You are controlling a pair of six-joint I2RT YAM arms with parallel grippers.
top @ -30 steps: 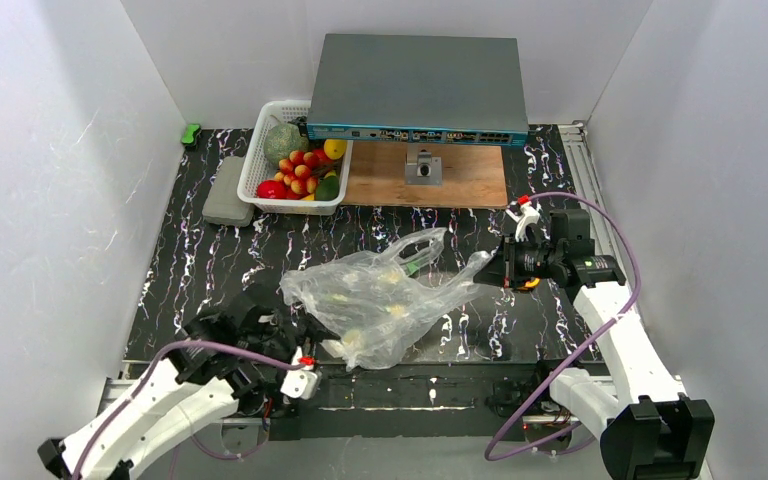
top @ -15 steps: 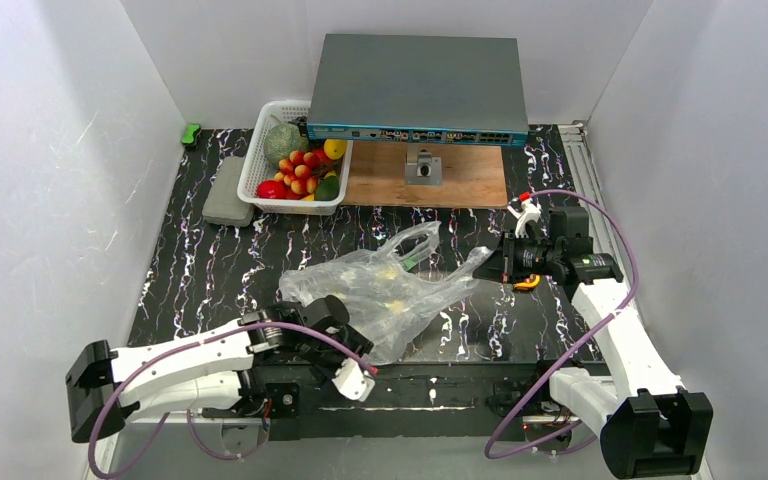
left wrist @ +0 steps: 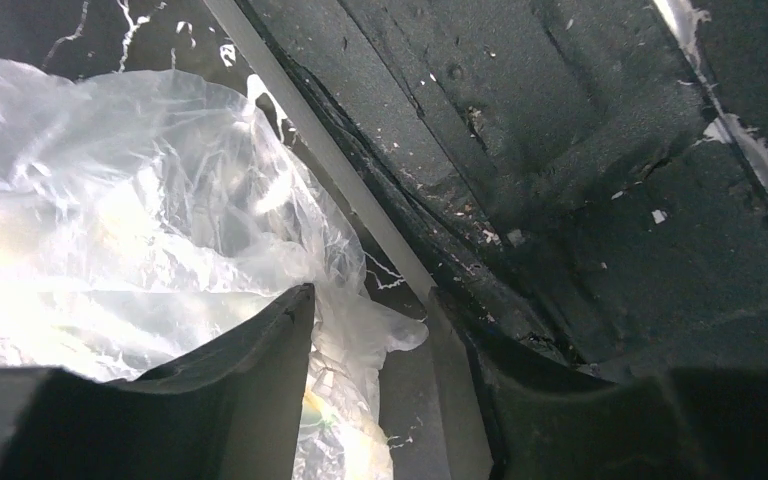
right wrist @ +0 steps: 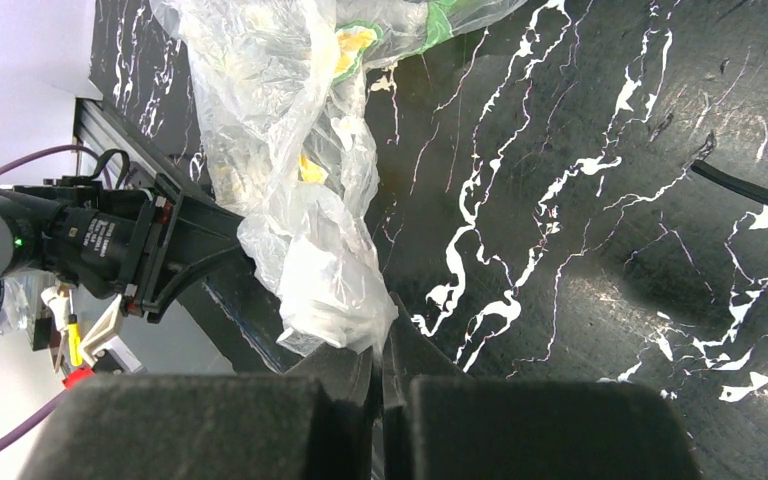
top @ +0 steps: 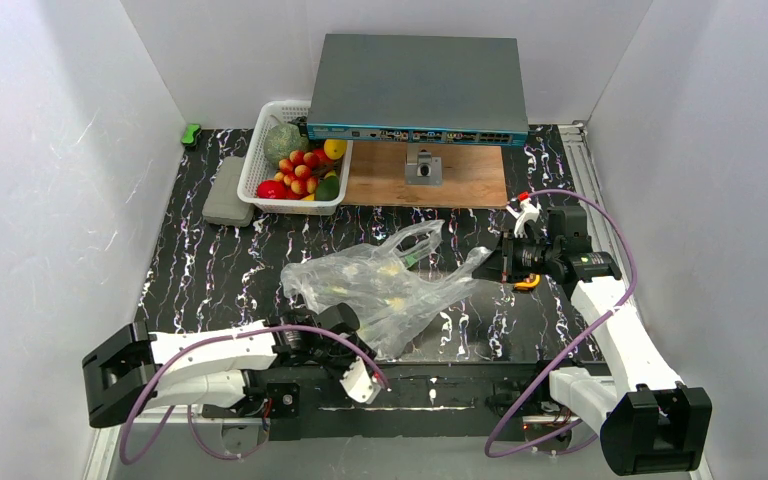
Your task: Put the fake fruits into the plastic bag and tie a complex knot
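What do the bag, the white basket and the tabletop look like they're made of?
Bag: thin clear plastic film, glossy; it crinkles, glares and shows through its folds.
Basket: white moulded plastic, probably rigid; open lattice walls.
Tabletop: black with white marble-like veins, faintly shiny; printed mat or laminate, cannot tell which.

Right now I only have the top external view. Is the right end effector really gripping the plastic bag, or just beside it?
Observer: Gripping. In the right wrist view the right end effector is shut on a bunched tip of the plastic bag.
Operator: And the left one, at the near edge?
Observer: The left wrist view shows the left end effector open, with the bag's thin edge lying between its fingers, not pinched.
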